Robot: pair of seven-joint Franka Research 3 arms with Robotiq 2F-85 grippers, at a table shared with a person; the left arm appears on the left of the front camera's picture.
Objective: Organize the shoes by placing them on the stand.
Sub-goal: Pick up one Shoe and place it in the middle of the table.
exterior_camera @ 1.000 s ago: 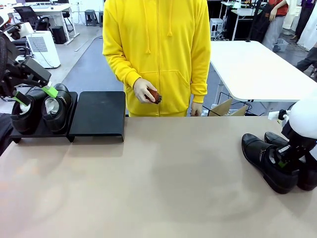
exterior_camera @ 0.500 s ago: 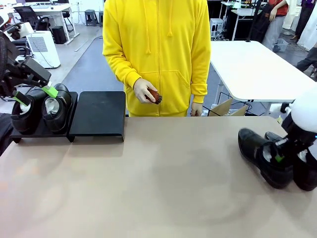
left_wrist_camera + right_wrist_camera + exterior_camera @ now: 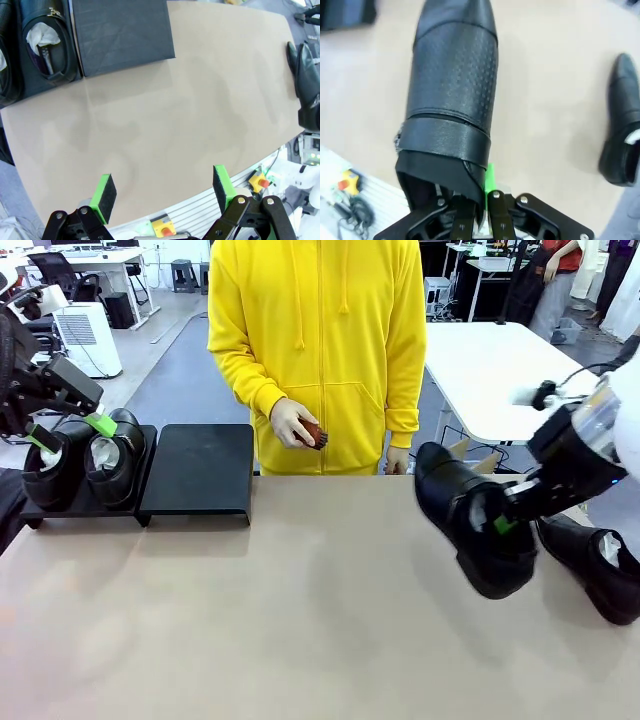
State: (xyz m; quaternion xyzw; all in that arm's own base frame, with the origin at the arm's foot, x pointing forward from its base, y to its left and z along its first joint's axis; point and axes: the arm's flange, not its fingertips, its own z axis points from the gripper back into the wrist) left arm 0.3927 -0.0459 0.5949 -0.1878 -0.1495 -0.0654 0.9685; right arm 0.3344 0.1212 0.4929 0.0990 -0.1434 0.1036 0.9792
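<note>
My right hand [image 3: 503,524] is clamped on the collar of a shoe [image 3: 465,520], holding it tilted in the air above the right side of the surface [image 3: 300,620], with a second shoe [image 3: 595,565] lying just to its right. My left hand [image 3: 70,432] hangs wide open, gripping nothing, over two shoes [image 3: 110,465] on the left half of the stand [image 3: 195,472] at the far left. A person [image 3: 320,340] in yellow stands at the far side.

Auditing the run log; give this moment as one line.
left jaws: open | right jaws: shut on lifted shoe | stand: two shoes | table: one shoe
</note>
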